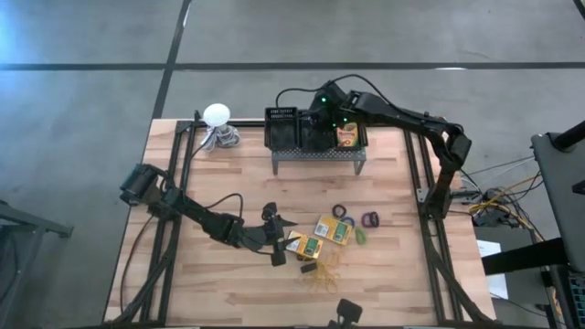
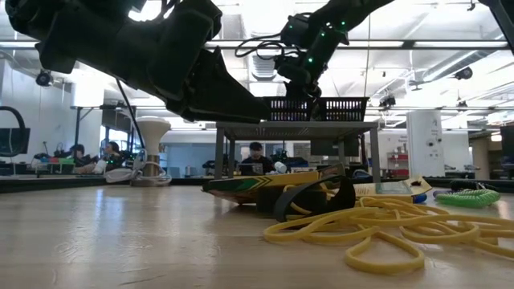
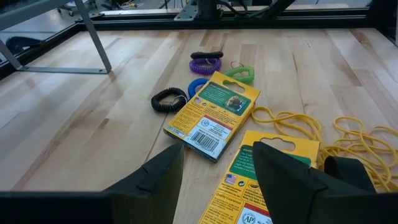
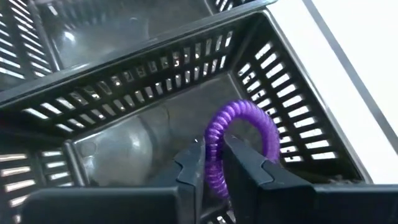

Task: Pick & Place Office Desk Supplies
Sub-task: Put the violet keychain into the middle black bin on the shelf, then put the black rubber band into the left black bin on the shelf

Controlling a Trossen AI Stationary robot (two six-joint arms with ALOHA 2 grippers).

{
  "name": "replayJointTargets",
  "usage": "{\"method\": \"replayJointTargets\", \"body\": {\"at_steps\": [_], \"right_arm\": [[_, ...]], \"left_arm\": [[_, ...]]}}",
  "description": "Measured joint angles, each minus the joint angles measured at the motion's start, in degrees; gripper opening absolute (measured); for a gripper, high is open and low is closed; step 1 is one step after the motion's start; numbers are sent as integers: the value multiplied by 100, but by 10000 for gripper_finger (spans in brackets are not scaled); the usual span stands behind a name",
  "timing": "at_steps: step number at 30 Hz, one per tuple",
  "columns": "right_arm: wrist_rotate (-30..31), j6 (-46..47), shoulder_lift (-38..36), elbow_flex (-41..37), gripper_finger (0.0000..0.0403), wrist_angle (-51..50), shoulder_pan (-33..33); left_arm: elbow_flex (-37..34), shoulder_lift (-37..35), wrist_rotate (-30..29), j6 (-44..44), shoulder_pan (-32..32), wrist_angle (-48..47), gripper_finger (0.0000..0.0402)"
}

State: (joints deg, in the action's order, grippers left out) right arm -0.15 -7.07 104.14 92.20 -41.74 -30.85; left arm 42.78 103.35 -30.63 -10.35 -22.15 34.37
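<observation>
Holding a purple coiled ring [image 4: 239, 140], ribbed like a spiral cord, the right hand [image 4: 211, 163] has its fingers pinched on the loop inside a black slotted bin [image 4: 155, 87] on top of the grey metal stand [image 1: 315, 157] at the worktop's far edge.

Pale wood-plank worktop [image 1: 228, 174], carrying near its front:
- two flat yellow-and-green crayon boxes [image 3: 211, 115], card, barcode side up
- tangle of thin yellow rubber bands [image 2: 385, 225]
- black coil ring [image 3: 168, 99], blue ring [image 3: 196, 86], purple coil [image 3: 205, 63], green coil [image 3: 241, 72]

Left hand [image 3: 214, 171]: low over the worktop, fingers apart, gripping nothing, the nearer crayon box just beside its fingertips.
</observation>
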Motion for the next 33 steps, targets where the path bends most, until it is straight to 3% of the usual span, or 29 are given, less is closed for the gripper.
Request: {"method": "replayJointTargets", "body": {"at_steps": [10,18,25,33], "right_arm": [[13,17,0,0,105,55,3],[44,80,-499,200,100,176,218],[508,-131,-1686,-379,61,679,1318],[1424,-167,-2973,-2592,32,2337,3135]], "left_arm": [[0,0,0,0,0,11,197],[0,0,0,-2,0,11,197],[1,-1,0,-22,-15,9,197],[2,0,0,-22,-31,11,197]]}}
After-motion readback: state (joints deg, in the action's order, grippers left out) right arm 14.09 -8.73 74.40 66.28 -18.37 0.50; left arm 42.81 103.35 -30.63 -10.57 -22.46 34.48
